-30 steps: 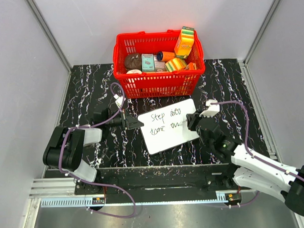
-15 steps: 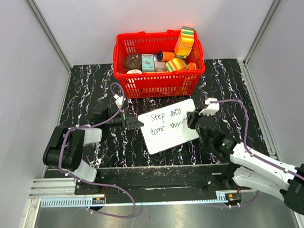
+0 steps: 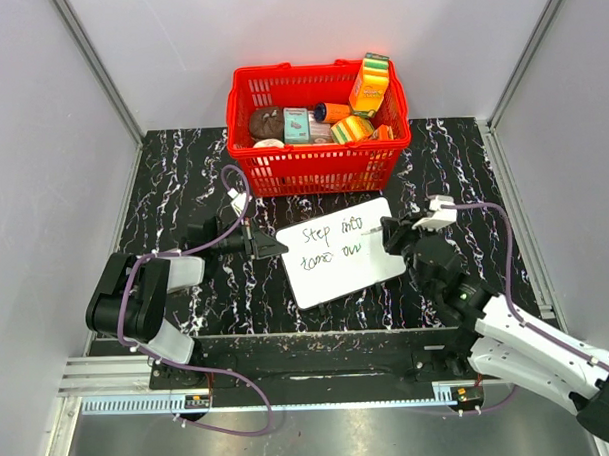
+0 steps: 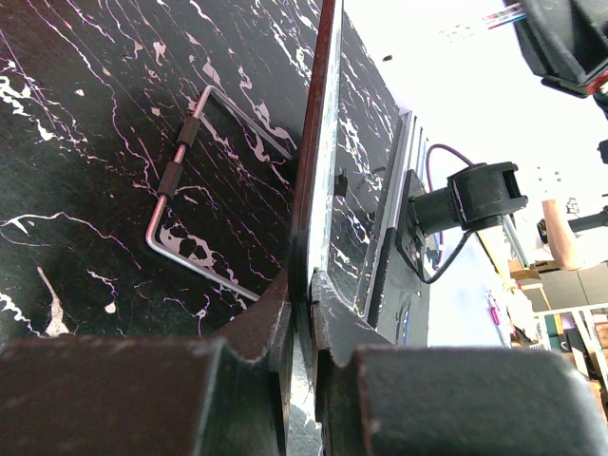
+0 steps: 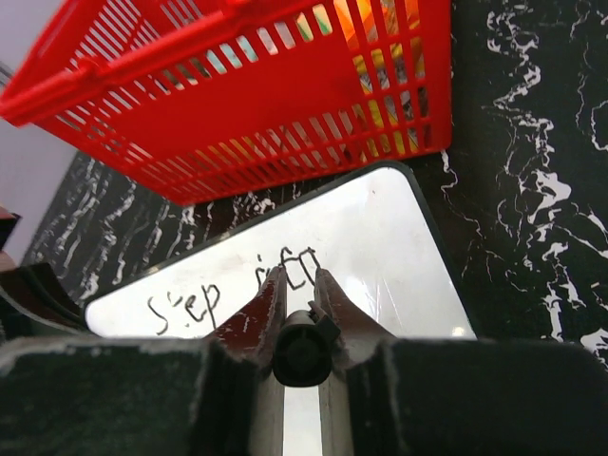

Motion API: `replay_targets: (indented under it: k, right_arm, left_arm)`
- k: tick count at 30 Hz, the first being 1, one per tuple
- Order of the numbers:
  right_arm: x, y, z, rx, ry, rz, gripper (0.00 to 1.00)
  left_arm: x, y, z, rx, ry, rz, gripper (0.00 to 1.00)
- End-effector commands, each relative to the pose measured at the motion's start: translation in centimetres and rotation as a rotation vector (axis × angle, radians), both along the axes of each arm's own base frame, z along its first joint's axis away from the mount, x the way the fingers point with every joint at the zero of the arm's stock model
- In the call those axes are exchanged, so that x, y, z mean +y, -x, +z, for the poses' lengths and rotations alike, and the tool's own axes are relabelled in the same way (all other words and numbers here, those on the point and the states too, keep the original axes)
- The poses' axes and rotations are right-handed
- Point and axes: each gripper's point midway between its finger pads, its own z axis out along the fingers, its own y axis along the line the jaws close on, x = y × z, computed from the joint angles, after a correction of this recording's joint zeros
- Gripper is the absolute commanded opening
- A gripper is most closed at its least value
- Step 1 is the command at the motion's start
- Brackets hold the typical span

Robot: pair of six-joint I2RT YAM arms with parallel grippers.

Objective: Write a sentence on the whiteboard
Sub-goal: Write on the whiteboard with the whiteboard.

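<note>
The left tool (image 3: 268, 246) pinches the whiteboard (image 3: 348, 274) edge, the right tool (image 3: 389, 236) grips the marker (image 5: 302, 353) at frame centre; excess pressure may shift the board and smear the sentence (image 3: 318, 234).

A: Room behind the whiteboard (image 3: 338, 277)?
B: Hardly; the basket (image 3: 282, 169) stands near its far edge.
A: Its ends?
B: The left hand (image 3: 273, 247) at one, the right hand (image 3: 388, 236) at the other. Open tabletop (image 3: 173, 183) flanks the basket, out to the walls (image 3: 42, 147).

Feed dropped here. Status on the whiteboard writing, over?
Left claw shut on whiteboard edge. Right claw shut on marker, by sentence. Red basket beyond board, not blocking.
</note>
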Motion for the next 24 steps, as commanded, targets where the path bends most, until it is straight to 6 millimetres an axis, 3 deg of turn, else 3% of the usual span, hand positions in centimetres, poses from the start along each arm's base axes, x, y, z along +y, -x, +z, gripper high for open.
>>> replay_targets:
  k: [1, 24]
  right_arm:
    - [-1.39, 0.23, 2.10, -0.066, -0.043, -0.035, 0.00]
    - [-1.89, 0.18, 1.59, -0.027, 0.061, -0.042, 0.00]
  left_arm:
    - [-0.47, -0.29, -0.65, -0.074, -0.030, -0.017, 0.00]
    - [-0.47, -0.37, -0.68, -0.072, -0.031, -0.014, 0.00]
